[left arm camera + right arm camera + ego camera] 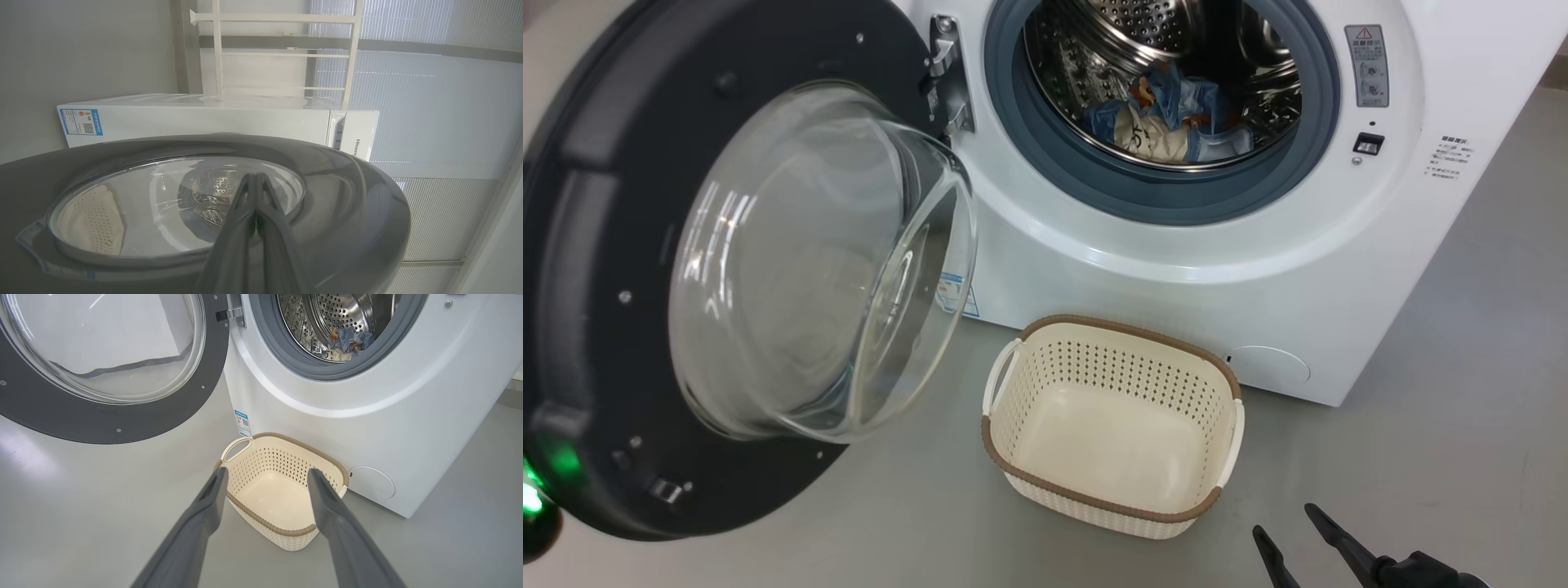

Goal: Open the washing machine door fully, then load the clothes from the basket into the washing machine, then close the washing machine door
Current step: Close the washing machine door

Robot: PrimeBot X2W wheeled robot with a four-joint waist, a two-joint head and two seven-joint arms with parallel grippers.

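The clothes (1176, 122) lie in the drum (1152, 33), upper centre, inside the washing machine (1176, 245). Its door (596, 245) hangs open at left. The basket (1029, 482) sits on the floor (1421, 490) just below. Lower right, the right gripper (1284, 519) holds its 2 fingers apart; the left gripper (254, 176) has them pressed together before the door.

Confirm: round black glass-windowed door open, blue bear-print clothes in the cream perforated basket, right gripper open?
Wrong spot: the blue bear-print clothes lie in the steel drum; the cream perforated basket is empty, per the head view. Rest holds.
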